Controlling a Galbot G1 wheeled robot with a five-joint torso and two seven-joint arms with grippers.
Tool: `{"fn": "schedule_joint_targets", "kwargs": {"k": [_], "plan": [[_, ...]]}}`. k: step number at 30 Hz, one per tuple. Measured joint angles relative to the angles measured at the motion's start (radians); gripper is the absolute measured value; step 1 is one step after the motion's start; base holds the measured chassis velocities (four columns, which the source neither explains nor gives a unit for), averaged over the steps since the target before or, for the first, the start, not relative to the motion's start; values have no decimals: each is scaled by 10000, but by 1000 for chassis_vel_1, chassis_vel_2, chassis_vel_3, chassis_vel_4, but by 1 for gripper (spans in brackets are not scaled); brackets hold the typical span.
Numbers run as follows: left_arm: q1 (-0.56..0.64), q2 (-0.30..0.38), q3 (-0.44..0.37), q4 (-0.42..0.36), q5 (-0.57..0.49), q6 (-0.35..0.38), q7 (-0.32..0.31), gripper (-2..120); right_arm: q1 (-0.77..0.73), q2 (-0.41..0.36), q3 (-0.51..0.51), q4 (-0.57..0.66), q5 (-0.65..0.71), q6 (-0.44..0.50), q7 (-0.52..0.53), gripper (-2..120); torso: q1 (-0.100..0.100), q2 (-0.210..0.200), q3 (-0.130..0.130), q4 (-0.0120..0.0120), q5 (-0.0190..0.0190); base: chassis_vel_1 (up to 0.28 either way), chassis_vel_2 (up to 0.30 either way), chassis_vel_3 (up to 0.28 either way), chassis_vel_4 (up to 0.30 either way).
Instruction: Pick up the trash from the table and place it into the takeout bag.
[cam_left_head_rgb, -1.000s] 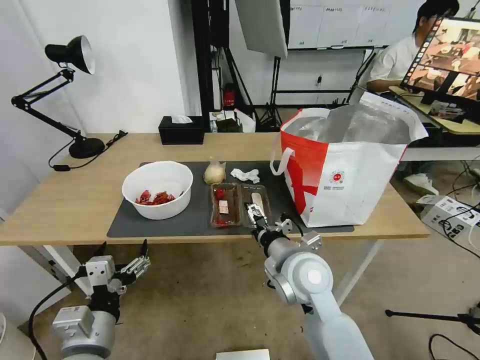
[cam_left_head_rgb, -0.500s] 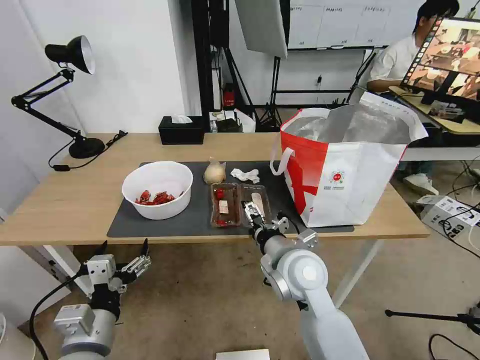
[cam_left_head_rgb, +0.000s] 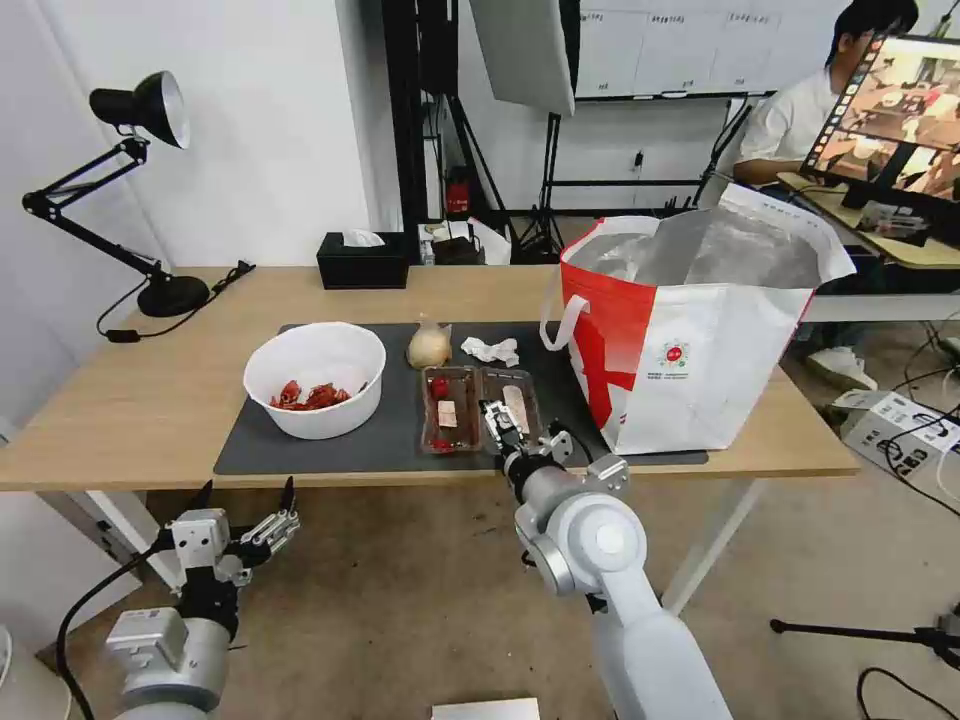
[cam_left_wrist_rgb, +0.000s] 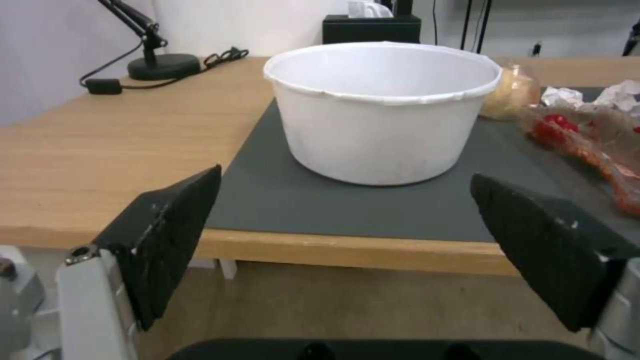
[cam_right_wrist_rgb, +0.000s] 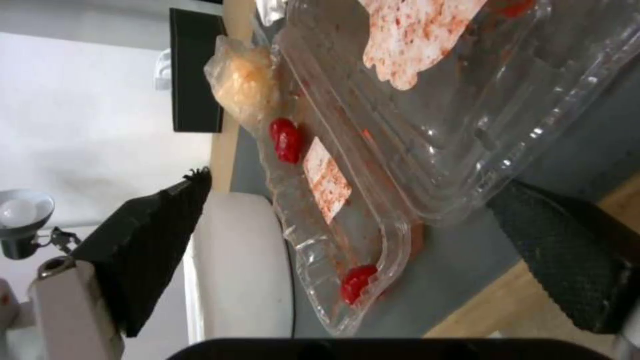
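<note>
On the dark mat (cam_left_head_rgb: 330, 450) of the table (cam_left_head_rgb: 130, 400) lie a white bowl (cam_left_head_rgb: 315, 378) with red scraps, a clear two-part tray (cam_left_head_rgb: 460, 405), a crumpled tissue (cam_left_head_rgb: 490, 350) and a knotted clear bag (cam_left_head_rgb: 429, 345). The takeout bag (cam_left_head_rgb: 700, 340) stands open at the mat's right end. My right gripper (cam_left_head_rgb: 500, 420) is open at the tray's near right edge. In the right wrist view its fingers (cam_right_wrist_rgb: 153, 240) straddle the tray (cam_right_wrist_rgb: 427, 100). My left gripper (cam_left_head_rgb: 245, 510) hangs open in front of the table's front edge, facing the bowl (cam_left_wrist_rgb: 383, 110).
A black tissue box (cam_left_head_rgb: 363, 260) sits at the table's back edge and a black desk lamp (cam_left_head_rgb: 140, 110) stands at the far left. A monitor (cam_left_head_rgb: 900, 100) on another desk is behind the takeout bag. Bare wood lies left of the mat.
My right gripper has crept forward and a little left, farther over the tray's near edge. The left arm has barely moved.
</note>
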Motion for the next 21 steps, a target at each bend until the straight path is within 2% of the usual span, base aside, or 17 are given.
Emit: {"fn": "schedule_joint_targets", "kwargs": {"k": [9, 21], "plan": [[32, -39, -40, -44, 16, -29, 0, 100, 171, 15, -27, -89, -168, 25, -29, 100, 0, -1, 0, 0, 0, 0, 0, 0, 0], [91, -35, -74, -57, 37, -196, 0, 100, 248, -164, -310, 358, -1356, -24, -603, 100, 1, -1, 0, 0, 0, 0, 0, 0, 0]]}}
